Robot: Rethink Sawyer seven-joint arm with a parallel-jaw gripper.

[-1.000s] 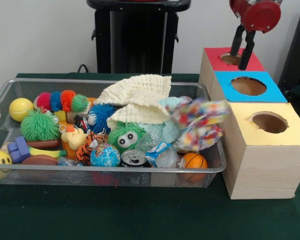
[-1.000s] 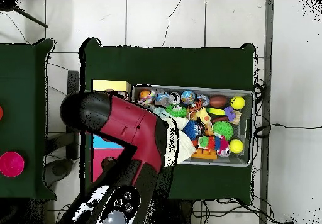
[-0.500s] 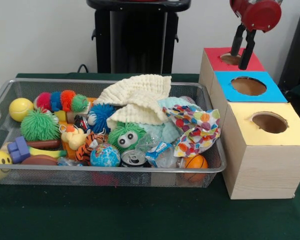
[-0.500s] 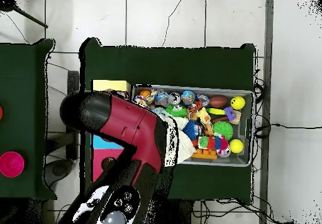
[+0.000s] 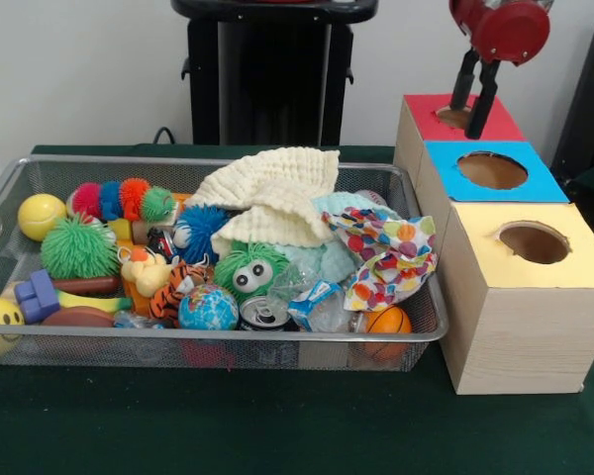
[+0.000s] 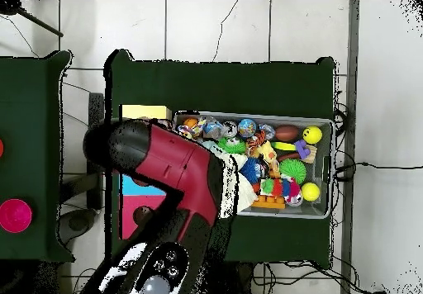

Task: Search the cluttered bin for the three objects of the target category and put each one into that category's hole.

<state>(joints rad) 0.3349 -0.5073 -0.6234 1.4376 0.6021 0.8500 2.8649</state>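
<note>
Pincer [image 5: 472, 117] empty, fingers slightly parted, hanging over the red-topped box [image 5: 461, 118]. Polka-dot cloth [image 5: 388, 255] crumpled at the bin's [image 5: 208, 337] end nearest the boxes, draped against the rim. Cream waffle cloth [image 5: 272, 193] heaped behind it on the toys. Yellow-top hole [image 5: 534, 242] empty.

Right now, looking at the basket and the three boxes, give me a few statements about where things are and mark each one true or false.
1. The hand hangs above the red-topped box. True.
2. The hand is gripping the polka-dot cloth. False: the cloth lies at the basket's end nearest the boxes, and the hand holds nothing.
3. The cream waffle cloth is draped over toys in the basket. True.
4. A cloth is poking out of the yellow-topped box's hole. False: nothing sticks out of that hole.
5. The blue-topped box stands between the red and yellow ones. True.
</note>
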